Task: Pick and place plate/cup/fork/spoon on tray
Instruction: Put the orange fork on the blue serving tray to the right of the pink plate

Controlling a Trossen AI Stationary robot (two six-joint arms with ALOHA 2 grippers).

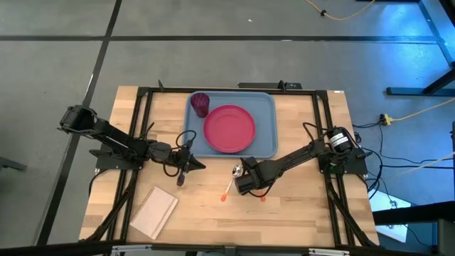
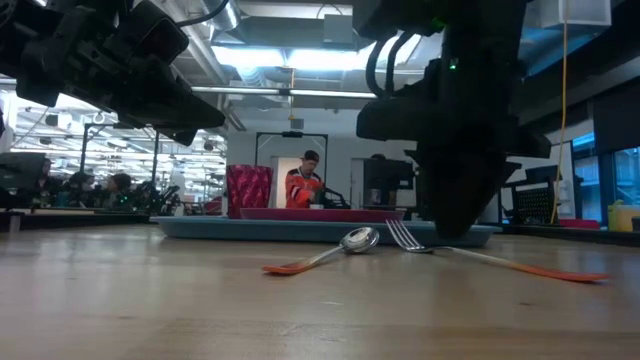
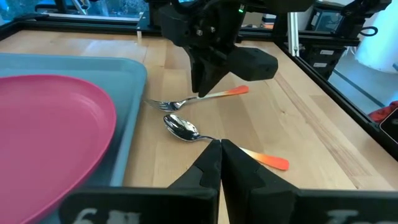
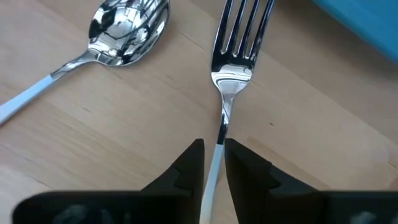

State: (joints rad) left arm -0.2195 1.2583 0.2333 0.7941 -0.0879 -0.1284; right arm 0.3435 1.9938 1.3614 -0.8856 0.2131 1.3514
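Two utensils lie on the bare table just off the tray's [image 1: 266, 121] front edge: the spoon [image 1: 232, 178] and the fork [image 4: 230, 74]. My right gripper [image 4: 213, 155] is lowered over the fork, one finger on each side of its thin neck; the fingers stand slightly apart and I cannot tell whether they press the metal. The fork lies flat on the wood, tines toward the tray. The spoon lies beside it, bowl toward the tray, orange handle toward the table's front edge. My left gripper [image 3: 220, 152] hangs clenched and empty above the table near the tray's front left corner. The plate [image 1: 229, 129] rests flat inside the tray. The cup [image 1: 200, 104] stands upright in the tray's far left corner. A white notebook [image 1: 153, 211] lies near the table's front left corner.
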